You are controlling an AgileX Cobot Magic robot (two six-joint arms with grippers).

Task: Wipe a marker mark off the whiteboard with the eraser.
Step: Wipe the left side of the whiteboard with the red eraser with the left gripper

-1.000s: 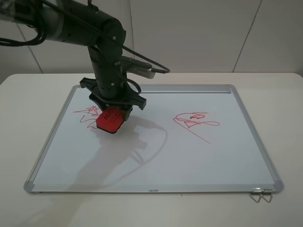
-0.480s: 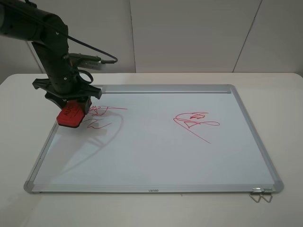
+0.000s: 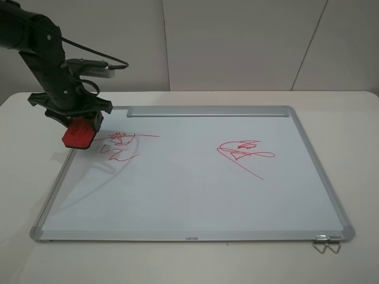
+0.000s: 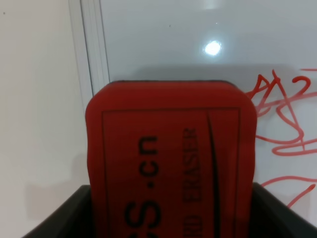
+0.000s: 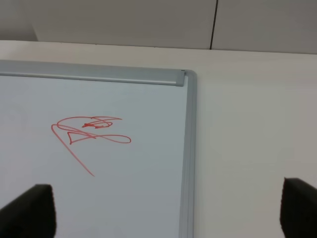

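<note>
left gripper [image 3: 76, 118]: jaws clamped on the sides of the eraser [image 3: 77, 135], which sticks out ahead of them in the left wrist view.
right gripper [image 5: 166, 213]: jaws spread wide, holding nothing, parked facing the board's far right corner.
eraser spot: over the left edge of the board [image 3: 195, 195], right about at the frame [image 3: 59, 177] and just beside the mark's left end. Can't tell if the felt is touching or hanging a bit above.
mark [image 3: 121, 144]: looks whole to me, long stroke and zigzag both there, so the real wipe isn't done yet.
worry 1: the eraser snags on the raised frame if it drops here. The cause is starting this close to the edge.
worry 2: the pass skims over the ink. From the high view the eraser looks tilted, so maybe only one edge of felt lands and leaves streaks.
worry 3: the board slides on the table [image 3: 23, 195]. I don't see anything pinning it down, so a hard sideways push could drag it along.
worry 4: the eraser twists in the jaws. They grip only its back part, and drag on the felt could lever it round.
worry 5: overshoot into the other scribble [image 3: 244, 152]. That's well apart from the mark though, so low odds imo.
</note>
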